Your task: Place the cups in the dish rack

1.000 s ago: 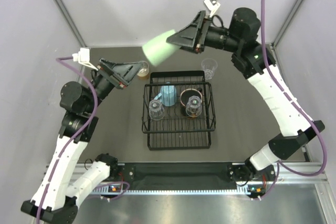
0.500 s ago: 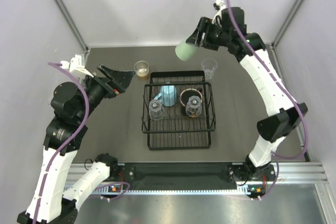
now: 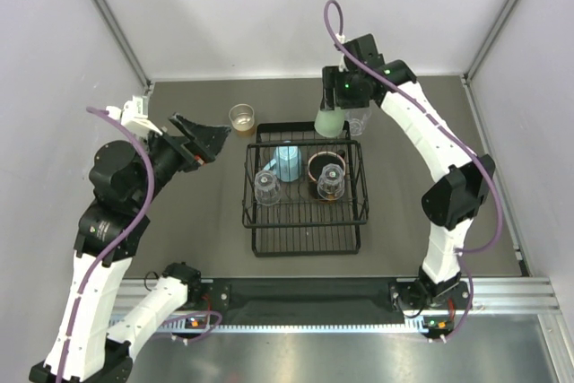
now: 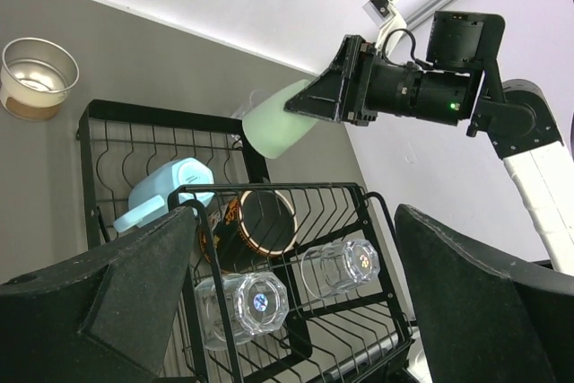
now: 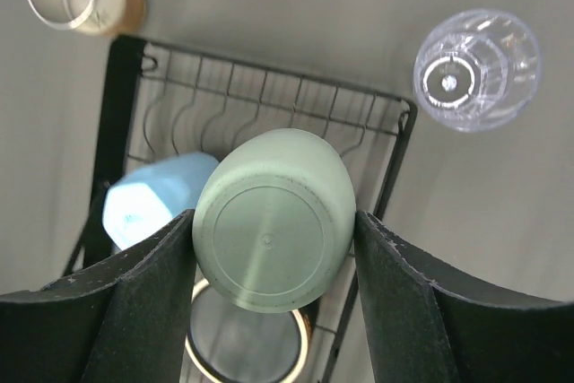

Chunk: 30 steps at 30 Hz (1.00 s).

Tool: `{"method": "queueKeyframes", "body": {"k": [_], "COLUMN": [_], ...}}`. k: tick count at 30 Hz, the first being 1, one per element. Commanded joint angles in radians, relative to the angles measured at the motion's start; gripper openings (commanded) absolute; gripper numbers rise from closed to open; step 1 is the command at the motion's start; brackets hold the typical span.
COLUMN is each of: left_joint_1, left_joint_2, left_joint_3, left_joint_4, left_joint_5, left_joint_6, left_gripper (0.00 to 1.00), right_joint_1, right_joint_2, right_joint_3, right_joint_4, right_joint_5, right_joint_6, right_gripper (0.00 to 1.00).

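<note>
We see a dark counter (image 3: 197, 221) with the black rack (image 3: 305, 247) at the centre of the top view. The right gripper (image 3: 333, 107) hangs over the rack's upper right edge, its jaws clamped on the green tumbler (image 3: 329, 123). In the right wrist view the tumbler's flat base faces us between the jaws, above the rack's upper rail. We cannot tell whether it touches the wire. The left gripper (image 3: 213, 134) sits left of the rack's upper left corner and apart from it, with its jaws apart and nothing between them.

Inside the rack, the blue mug (image 3: 287, 161) lies in the upper left part. The dark cup (image 3: 327, 166), with its coppery rim, is just to the mug's right. Two clear glasses sit lower in the rack: one (image 3: 266, 187) is below and left of the mug, and the other (image 3: 330, 186) is against the dark cup's lower side. A third glass (image 3: 359, 117) stands on the counter outside the rack, just right of the tumbler. The tan cup (image 3: 242, 118) stands upright on the counter, near the rack's upper left corner.
</note>
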Motion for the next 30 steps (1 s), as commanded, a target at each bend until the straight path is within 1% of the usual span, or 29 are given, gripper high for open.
{"method": "queueKeyframes", "body": {"k": [1,7,8,11,20,25,30], "left_joint_1": [-0.003,-0.003,-0.003,-0.003,-0.003,-0.001,-0.003], "left_joint_2": [0.002,0.033,0.034,0.047,0.059,0.064,0.067], "left_joint_3": [-0.012,-0.013,-0.012,-0.009,-0.006,-0.006,-0.010], "left_joint_4": [0.011,0.013,0.016,0.019,0.003,0.003,0.003], "left_joint_5": [0.002,0.007,0.009,0.015,0.006,0.007,0.013], "left_joint_6": [0.012,0.005,0.005,0.005,0.005,0.005,0.003], "left_gripper": [0.98,0.97,0.97,0.97,0.97,0.97,0.97], "right_joint_1": [0.012,0.019,0.021,0.021,0.019,0.021,0.021], "right_joint_2": [-0.018,-0.016,-0.013,-0.010,-0.056,-0.064,-0.079], "right_joint_3": [-0.010,-0.059,-0.064,-0.088,-0.173,-0.183,-0.177], "right_joint_4": [-0.016,-0.025,-0.028,-0.032,-0.056,-0.102,-0.104], "right_joint_5": [0.013,-0.001,-0.029,-0.047,-0.168,-0.173,-0.150], "right_joint_6": [-0.045,-0.065,-0.073,-0.076,-0.087,-0.104,-0.108], "right_gripper": [0.00,0.00,0.00,0.00,0.00,0.00,0.00]}}
